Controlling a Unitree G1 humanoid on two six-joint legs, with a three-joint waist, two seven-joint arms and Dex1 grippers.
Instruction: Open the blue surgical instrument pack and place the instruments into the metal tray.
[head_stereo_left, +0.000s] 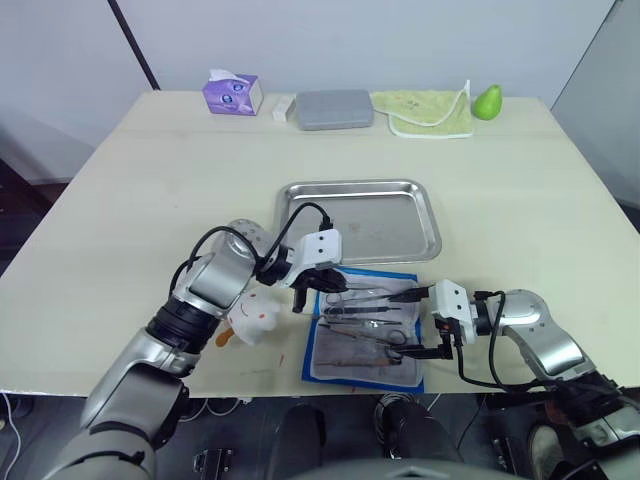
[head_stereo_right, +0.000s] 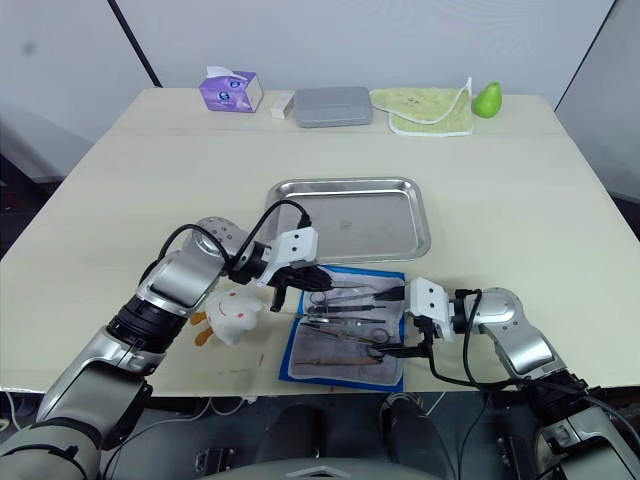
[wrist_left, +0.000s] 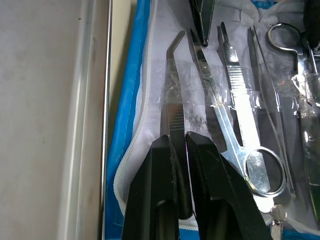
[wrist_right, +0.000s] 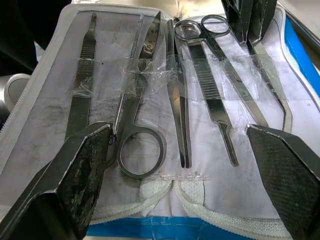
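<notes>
The blue surgical instrument pack (head_stereo_left: 345, 358) lies open just in front of the metal tray (head_stereo_left: 380, 225), pale inside up. Several instruments (head_stereo_left: 365, 320), scissors, forceps and tweezers, lie side by side on it under clear straps. My left gripper (head_stereo_left: 320, 290) is at the pack's left end, shut on the handle of the bent-tipped tweezers (wrist_left: 175, 100), which still rest on the lining beside the scissors (wrist_left: 235, 135). My right gripper (head_stereo_left: 420, 322) stands wide open at the pack's right end, its fingers (wrist_right: 85, 150) spanning the instruments' tips and rings.
A white toy (head_stereo_left: 250, 318) lies left of the pack near the table's front edge. Along the far edge sit a purple tissue box (head_stereo_left: 232, 94), a grey box (head_stereo_left: 335, 108), a yellow-green cloth (head_stereo_left: 425, 108) and a green pear (head_stereo_left: 487, 101).
</notes>
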